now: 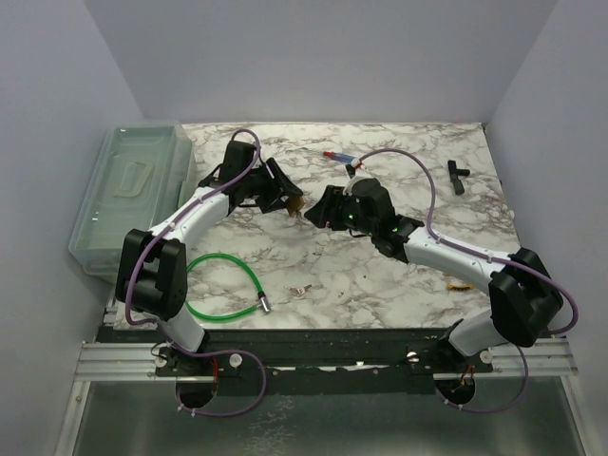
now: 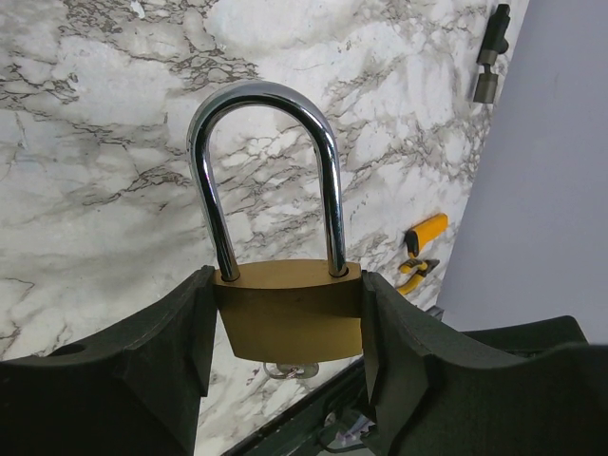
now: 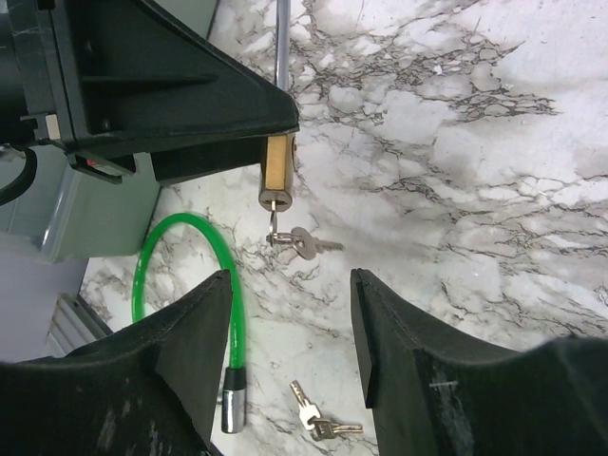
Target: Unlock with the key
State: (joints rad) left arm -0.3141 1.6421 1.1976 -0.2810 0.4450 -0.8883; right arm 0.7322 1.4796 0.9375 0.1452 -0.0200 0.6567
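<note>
Here the key (image 3: 275,220) sits in the padlock (image 3: 275,173) clamped by the left hand (image 2: 288,332), just beyond the right hand's (image 3: 291,328) parted fingers.

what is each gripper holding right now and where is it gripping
Left gripper clamps the padlock by the sides of its brass body. Right gripper is open, holding nothing.
</note>
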